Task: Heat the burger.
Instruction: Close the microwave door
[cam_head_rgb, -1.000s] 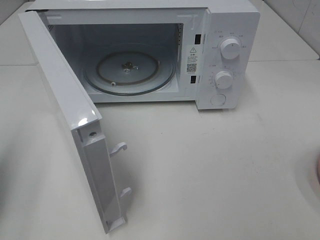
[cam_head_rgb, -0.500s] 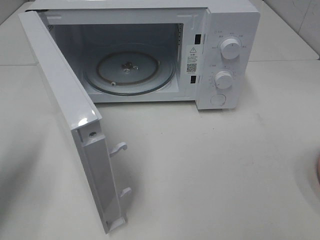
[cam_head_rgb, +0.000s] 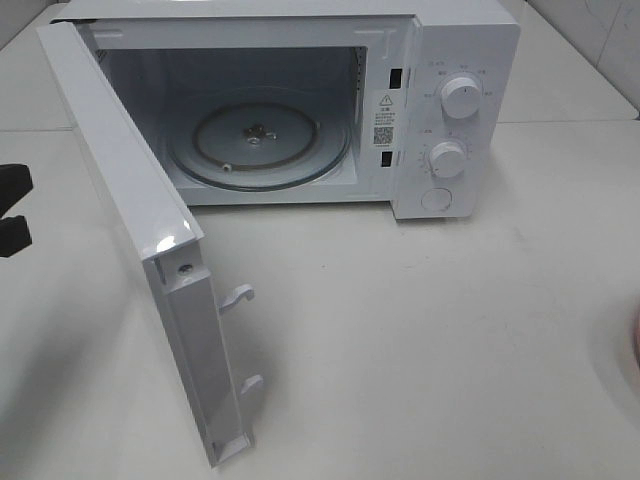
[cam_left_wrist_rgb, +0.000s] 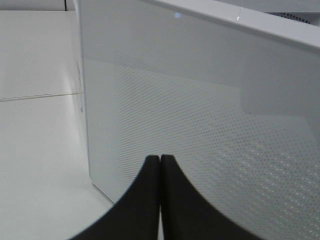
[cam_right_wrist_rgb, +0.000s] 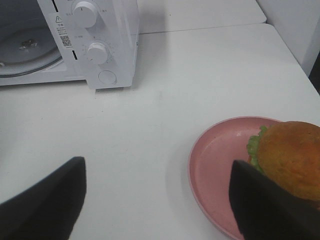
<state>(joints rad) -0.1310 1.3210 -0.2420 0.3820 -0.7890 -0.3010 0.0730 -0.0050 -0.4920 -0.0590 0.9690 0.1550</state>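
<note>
The burger (cam_right_wrist_rgb: 291, 152), golden-brown with green lettuce, sits on a pink plate (cam_right_wrist_rgb: 215, 172) in the right wrist view. My right gripper (cam_right_wrist_rgb: 157, 200) is open just short of the plate, and one finger (cam_right_wrist_rgb: 265, 207) overlaps the plate's near rim beside the burger without holding anything. The white microwave (cam_head_rgb: 455, 60) stands open with its glass turntable (cam_head_rgb: 258, 140) bare. My left gripper (cam_left_wrist_rgb: 160, 167) is shut and empty, facing the outer face of the door (cam_left_wrist_rgb: 210, 115). It shows at the far left edge (cam_head_rgb: 12, 208) of the high view.
The door (cam_head_rgb: 150, 230) swings far out toward the front left, with its latch hooks (cam_head_rgb: 240, 296) sticking out. Only a sliver of the plate (cam_head_rgb: 636, 345) shows at the right edge of the high view. Two knobs (cam_head_rgb: 460, 97) are on the microwave's right panel.
My left gripper has come into the high view at the left edge, outside the open door. Nothing else has moved.
</note>
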